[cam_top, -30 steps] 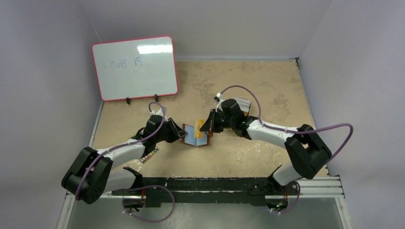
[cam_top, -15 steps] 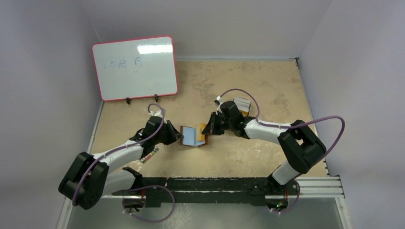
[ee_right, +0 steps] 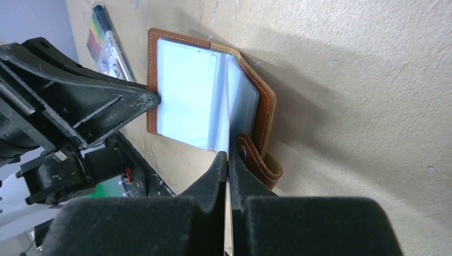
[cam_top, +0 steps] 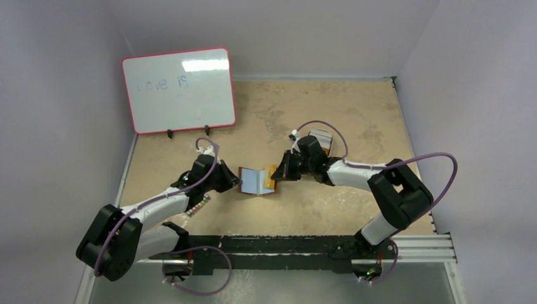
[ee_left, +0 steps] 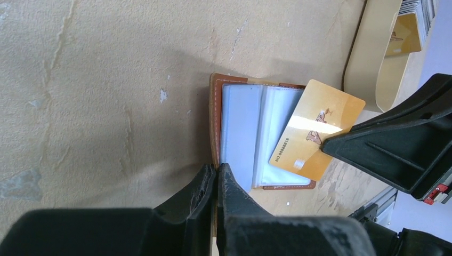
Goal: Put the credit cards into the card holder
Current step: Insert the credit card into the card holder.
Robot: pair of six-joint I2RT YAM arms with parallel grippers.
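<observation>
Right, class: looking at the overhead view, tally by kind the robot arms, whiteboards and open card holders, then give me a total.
robot arms: 2, left arm and right arm
whiteboard: 1
card holder: 1
total: 4

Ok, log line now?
left gripper: shut on card holder edge | right gripper: shut on gold credit card, over sleeves | card holder: open

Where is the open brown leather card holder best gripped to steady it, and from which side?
Pinch the left cover's stitched edge on the brown leather card holder, from the robot's left, as the left gripper does: that cover is tilted up off the table, and the gold plastic card occupies the right half.
</observation>
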